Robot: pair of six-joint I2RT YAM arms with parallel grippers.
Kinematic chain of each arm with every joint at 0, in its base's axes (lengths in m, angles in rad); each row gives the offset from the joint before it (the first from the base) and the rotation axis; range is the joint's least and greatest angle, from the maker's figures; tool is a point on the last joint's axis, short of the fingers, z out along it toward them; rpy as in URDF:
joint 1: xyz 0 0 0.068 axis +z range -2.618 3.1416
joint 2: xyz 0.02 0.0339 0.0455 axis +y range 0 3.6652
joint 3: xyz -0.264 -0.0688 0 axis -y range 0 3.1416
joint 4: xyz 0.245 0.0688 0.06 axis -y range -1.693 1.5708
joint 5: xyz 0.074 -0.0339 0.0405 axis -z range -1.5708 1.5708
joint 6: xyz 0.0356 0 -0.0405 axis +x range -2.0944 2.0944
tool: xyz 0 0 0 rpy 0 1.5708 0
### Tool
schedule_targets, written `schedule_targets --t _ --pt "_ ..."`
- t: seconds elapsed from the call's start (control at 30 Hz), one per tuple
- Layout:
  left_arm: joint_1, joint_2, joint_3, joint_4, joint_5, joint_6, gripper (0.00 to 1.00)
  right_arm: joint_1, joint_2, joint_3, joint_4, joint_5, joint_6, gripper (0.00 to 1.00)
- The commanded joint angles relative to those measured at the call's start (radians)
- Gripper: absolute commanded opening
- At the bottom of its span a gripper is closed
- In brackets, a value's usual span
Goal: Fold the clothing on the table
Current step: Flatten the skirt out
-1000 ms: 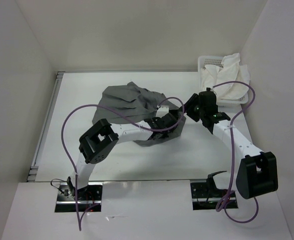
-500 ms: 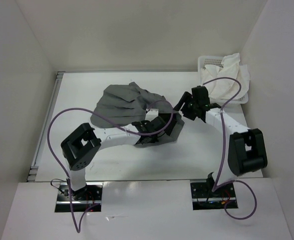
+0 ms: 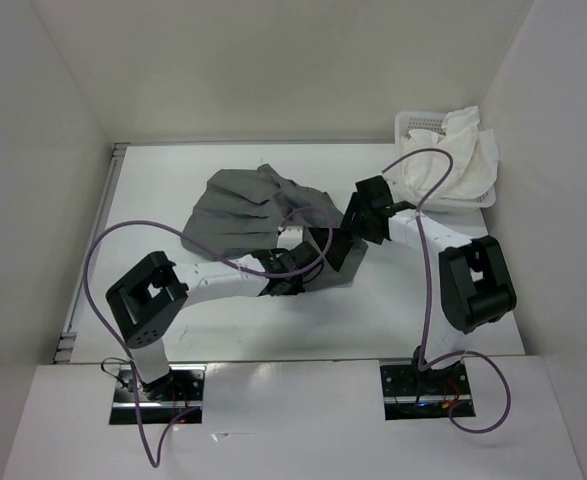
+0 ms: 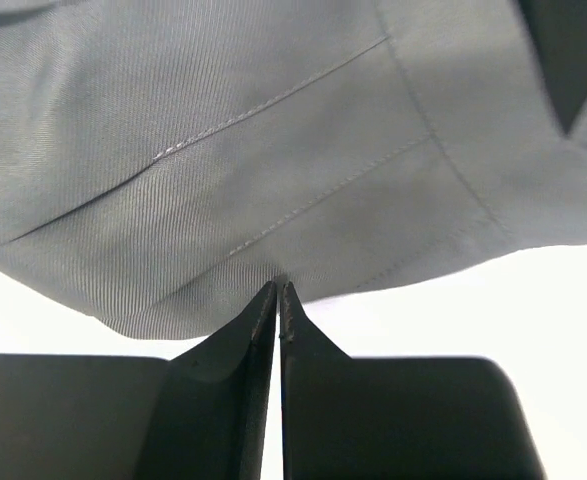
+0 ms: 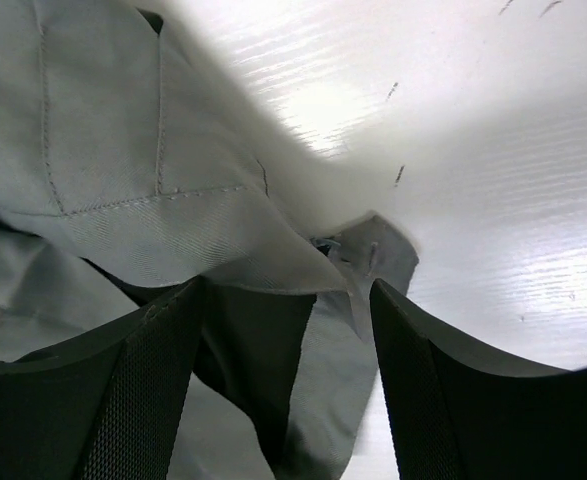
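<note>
White walls box in the table, and the clothing lies rumpled around its middle, a little toward the far side, with its near right edge bunched where both claws meet. From above I see my left arm rise from its base at the near left, fold at the elbow and run its forearm low across the tabletop to the right, so the left gripper sits at the garment's near edge. On its wrist camera the two fingers are pressed flat together with the grey hem right at their tips. Creases in the fabric run to that spot, but I take it as shut on nothing, with the hem lying loose beneath its tips. My right arm bends at the near right and reaches left and far. The right gripper stands released, jaws spread wide, straddling a folded corner of the garment with bare tabletop beyond. A white slotted basket holding white cloth sits in the far right corner.
</note>
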Motion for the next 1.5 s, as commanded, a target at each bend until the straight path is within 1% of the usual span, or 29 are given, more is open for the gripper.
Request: schedule_targets --t 0.0,0.03,0.07,0.1,0.17,0.2,0.27,0.33,0.37,0.4,0.43,0.5,0.57,0.6,0.67,0.7,0.83,0.87,0.9,0.93,0.97,1.03,1.1,1.17,1.2,1.27,1.37,1.43,1.47 --pt "-0.005 -0.066 -0.002 -0.003 0.003 -0.016 0.09 0.017 0.023 0.034 -0.022 0.120 -0.021 0.71" --pt "-0.005 -0.078 -0.002 -0.003 0.003 -0.016 0.09 0.017 0.032 0.034 -0.022 0.120 -0.021 0.71" --pt "-0.005 -0.089 -0.002 -0.003 0.003 -0.016 0.09 0.017 0.043 0.034 -0.011 0.110 -0.030 0.69" --pt "-0.005 -0.089 -0.002 -0.012 0.003 -0.016 0.09 0.017 0.054 0.034 0.015 0.087 -0.030 0.54" --pt "-0.005 -0.107 -0.002 -0.012 0.003 -0.016 0.09 0.017 0.066 0.034 0.050 0.064 -0.049 0.32" --pt "-0.005 -0.107 -0.002 -0.021 0.003 -0.016 0.09 0.017 0.066 0.024 0.090 0.051 -0.049 0.15" --pt "-0.005 -0.136 -0.011 -0.021 0.003 -0.016 0.09 0.017 0.054 0.011 0.121 0.042 -0.059 0.00" --pt "-0.005 -0.146 -0.022 -0.021 0.003 -0.016 0.09 0.017 0.030 0.000 0.130 0.008 -0.059 0.00" --pt "-0.005 -0.162 -0.022 -0.021 0.003 -0.016 0.15 0.017 0.019 -0.013 0.130 -0.010 -0.047 0.00" --pt "-0.005 -0.178 -0.022 -0.030 0.003 -0.016 0.18 0.028 0.002 -0.022 0.118 -0.027 -0.036 0.00" --pt "-0.005 -0.196 -0.022 -0.031 0.012 -0.016 0.22 0.040 -0.041 -0.048 0.118 -0.064 -0.024 0.00" --pt "-0.005 -0.221 -0.022 -0.040 0.012 -0.006 0.41 0.091 -0.095 -0.081 0.095 -0.075 0.023 0.00" --pt "-0.005 -0.256 -0.032 -0.040 0.022 0.003 0.50 0.161 -0.179 -0.122 0.046 -0.075 0.086 0.00" --pt "-0.005 -0.277 -0.032 -0.040 0.022 0.003 0.58 0.190 -0.240 -0.154 0.022 -0.087 0.108 0.00" --pt "-0.005 -0.296 -0.032 -0.040 0.022 0.003 0.62 0.262 -0.303 -0.190 0.006 -0.087 0.155 0.00" --pt "-0.005 -0.310 -0.032 -0.040 0.022 0.012 0.62 0.342 -0.334 -0.205 -0.005 -0.096 0.205 0.00" --pt "0.013 -0.333 -0.032 -0.040 0.022 0.012 0.65 0.489 -0.466 -0.257 -0.067 -0.122 0.327 0.00" --pt "0.013 -0.345 -0.042 -0.040 0.022 0.012 0.65 0.490 -0.493 -0.269 -0.096 -0.112 0.344 0.15" --pt "0.023 -0.345 -0.042 -0.040 0.022 0.012 0.65 0.490 -0.550 -0.270 -0.116 -0.087 0.344 0.34" --pt "0.023 -0.354 -0.053 -0.040 0.022 0.012 0.65 0.490 -0.576 -0.248 -0.142 -0.047 0.355 0.36" --pt "0.023 -0.354 -0.065 -0.031 0.022 0.012 0.65 0.490 -0.598 -0.228 -0.191 0.050 0.343 0.34" --pt "0.023 -0.364 -0.074 -0.031 0.034 0.001 0.65 0.476 -0.613 -0.164 -0.221 0.100 0.298 0.38" --pt "0.023 -0.364 -0.085 -0.031 0.034 0.001 0.65 0.422 -0.568 -0.129 -0.235 0.109 0.261 0.40" --pt "0.013 -0.354 -0.085 -0.049 0.023 0.001 0.65 0.422 -0.531 -0.105 -0.235 0.126 0.234 0.40" --pt "0.004 -0.354 -0.094 -0.082 0.011 -0.011 0.61 0.422 -0.499 -0.092 -0.223 0.137 0.234 0.40" --pt "-0.005 -0.344 -0.094 -0.156 -0.009 -0.020 0.59 0.422 -0.474 -0.092 -0.200 0.128 0.221 0.40" --pt "-0.005 -0.344 -0.104 -0.246 0.002 -0.032 0.52 0.422 -0.436 -0.092 -0.149 0.119 0.201 0.41" --pt "-0.028 -0.344 -0.104 -0.280 0.002 -0.055 0.52 0.422 -0.411 -0.092 -0.149 0.119 0.192 0.41" --pt "-0.042 -0.334 -0.113 -0.331 -0.007 -0.095 0.52 0.422 -0.387 -0.082 -0.140 0.108 0.183 0.41"
